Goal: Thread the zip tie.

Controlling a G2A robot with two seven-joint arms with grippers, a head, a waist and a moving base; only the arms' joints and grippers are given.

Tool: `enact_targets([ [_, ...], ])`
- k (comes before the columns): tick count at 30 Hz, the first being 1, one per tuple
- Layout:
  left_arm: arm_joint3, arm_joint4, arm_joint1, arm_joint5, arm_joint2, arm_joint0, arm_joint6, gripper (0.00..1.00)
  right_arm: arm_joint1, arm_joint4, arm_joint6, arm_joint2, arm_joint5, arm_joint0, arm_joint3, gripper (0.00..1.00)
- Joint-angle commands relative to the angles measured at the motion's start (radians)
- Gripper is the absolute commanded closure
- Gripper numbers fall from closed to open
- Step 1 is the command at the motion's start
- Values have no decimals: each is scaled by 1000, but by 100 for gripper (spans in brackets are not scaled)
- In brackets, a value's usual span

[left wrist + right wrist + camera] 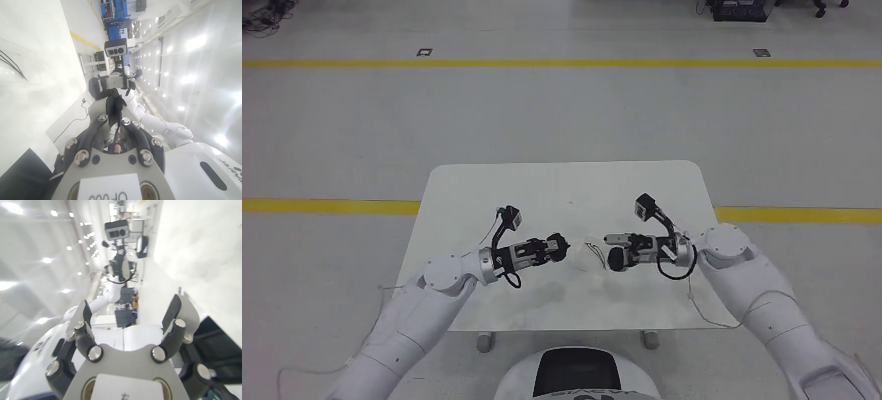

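Lying on the surface, thin black zip ties sat between both pincers, just beside the right pincer, which gaped released; the left pincer faced it, clenched.

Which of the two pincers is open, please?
The right pincer: its fingers stand wide apart, while the left pincer has its fingers closed together.
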Motion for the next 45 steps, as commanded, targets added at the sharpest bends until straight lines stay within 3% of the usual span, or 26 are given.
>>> enact_targets([
  [1,-7,3,-1,0,-9,7,-1,100,8,-211,-65,-7,73,10,-76,0],
  [3,-13,7,-1,0,-16,14,0,100,11,-330,-111,-20,150,20,-141,0],
  [5,-17,7,-2,0,-21,20,2,100,11,-381,-122,-33,175,25,-177,0],
  [7,-19,9,-4,0,-26,24,2,100,11,-428,-102,-57,175,31,-187,0],
  [19,-20,11,-5,0,-29,27,-1,100,11,-432,-105,-57,175,31,-187,0],
  [23,-32,18,-6,5,-23,31,20,100,11,-560,-96,-86,214,67,-199,0],
  [29,-66,38,7,0,-57,71,19,100,-24,-683,-60,-201,286,195,-126,0],
  [34,-100,52,17,0,-91,113,3,100,-79,-744,-50,-324,343,302,-21,0],
  [37,-111,54,18,0,-93,121,1,100,-114,-740,-55,-384,338,343,50,0],
  [39,-115,56,18,0,-92,121,0,100,-126,-740,-58,-403,325,355,71,0],
  [45,-115,56,18,0,-89,120,-1,100,-126,-740,-58,-403,325,355,71,0],
])
